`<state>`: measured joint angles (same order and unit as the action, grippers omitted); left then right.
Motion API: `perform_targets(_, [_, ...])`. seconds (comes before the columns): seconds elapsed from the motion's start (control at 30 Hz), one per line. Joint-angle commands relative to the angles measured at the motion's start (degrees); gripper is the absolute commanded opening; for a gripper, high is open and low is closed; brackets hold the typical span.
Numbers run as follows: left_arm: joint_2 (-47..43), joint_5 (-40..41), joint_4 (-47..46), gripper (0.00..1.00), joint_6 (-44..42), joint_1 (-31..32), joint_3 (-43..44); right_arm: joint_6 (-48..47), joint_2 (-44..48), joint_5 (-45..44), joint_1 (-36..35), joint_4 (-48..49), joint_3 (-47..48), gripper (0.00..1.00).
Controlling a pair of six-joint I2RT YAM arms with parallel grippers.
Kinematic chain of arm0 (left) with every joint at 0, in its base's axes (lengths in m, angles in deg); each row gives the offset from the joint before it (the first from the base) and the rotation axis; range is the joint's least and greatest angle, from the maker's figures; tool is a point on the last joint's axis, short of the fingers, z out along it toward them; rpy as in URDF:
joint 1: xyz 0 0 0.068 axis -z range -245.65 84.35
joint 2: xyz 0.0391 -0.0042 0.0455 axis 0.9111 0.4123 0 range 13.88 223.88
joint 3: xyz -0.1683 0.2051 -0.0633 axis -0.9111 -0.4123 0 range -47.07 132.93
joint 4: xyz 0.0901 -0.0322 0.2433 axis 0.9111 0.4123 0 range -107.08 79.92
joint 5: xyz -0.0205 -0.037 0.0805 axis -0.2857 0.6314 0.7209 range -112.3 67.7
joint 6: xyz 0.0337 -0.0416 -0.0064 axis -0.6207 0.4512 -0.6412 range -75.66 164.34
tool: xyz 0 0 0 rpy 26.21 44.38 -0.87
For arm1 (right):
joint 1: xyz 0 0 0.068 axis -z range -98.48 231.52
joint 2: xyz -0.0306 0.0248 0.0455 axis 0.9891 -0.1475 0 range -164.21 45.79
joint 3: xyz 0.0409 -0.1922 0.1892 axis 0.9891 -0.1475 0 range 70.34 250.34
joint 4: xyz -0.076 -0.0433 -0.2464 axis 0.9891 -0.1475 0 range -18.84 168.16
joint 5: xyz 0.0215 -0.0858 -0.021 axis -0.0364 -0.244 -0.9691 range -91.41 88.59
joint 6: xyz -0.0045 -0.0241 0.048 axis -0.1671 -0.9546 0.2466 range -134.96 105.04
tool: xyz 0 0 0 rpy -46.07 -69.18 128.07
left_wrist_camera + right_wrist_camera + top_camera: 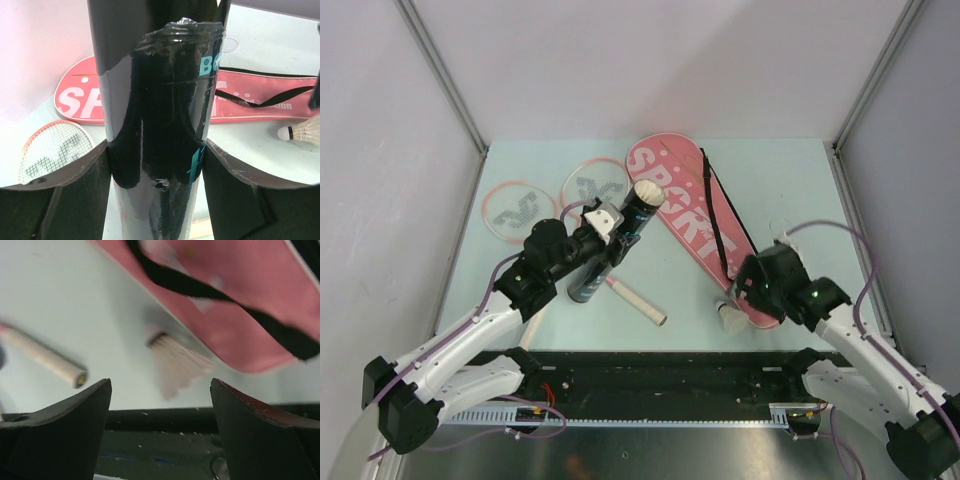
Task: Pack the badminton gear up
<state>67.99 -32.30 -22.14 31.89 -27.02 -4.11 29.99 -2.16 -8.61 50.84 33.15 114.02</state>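
The black tube is clamped in the left gripper over the middle of the tabletop. The right gripper is held open above a shuttlecock beside the pink bag, near the front edge. Shuttlecock loading is judged in hand, and a centred grasp is called for.

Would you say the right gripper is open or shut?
Open: the right gripper shows its fingers wide apart, with the shuttlecock lying loose beyond.

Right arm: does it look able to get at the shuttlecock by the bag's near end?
Probably yes. The right gripper is open just above the shuttlecock, with nothing between them. The pink bag lies close beside it and might get nudged.
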Motion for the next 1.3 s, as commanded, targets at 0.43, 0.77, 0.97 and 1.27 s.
perform_targets(0.43, [-0.49, -0.90, -4.08, 0.01, 0.85, 0.22, 2.57, 21.77, 16.39, 11.25, 4.84, 29.88, -31.55, 0.32])
perform_targets(0.77, [0.56, -2.83, -3.99, 0.01, 0.41, 0.22, 2.66, -3.96, 7.00, 34.43, 2.65, 40.55, -12.29, 0.00])
perform_targets(0.97, [2.31, -5.12, -2.77, 0.00, -0.38, 0.30, 3.18, -26.57, -7.50, 30.60, -2.19, 13.86, 18.41, 0.00])
perform_targets(1.27, [3.55, -4.85, -0.13, 0.00, -1.61, 0.74, 4.50, -35.00, -18.57, 27.41, -4.65, -4.99, 46.83, 0.00])
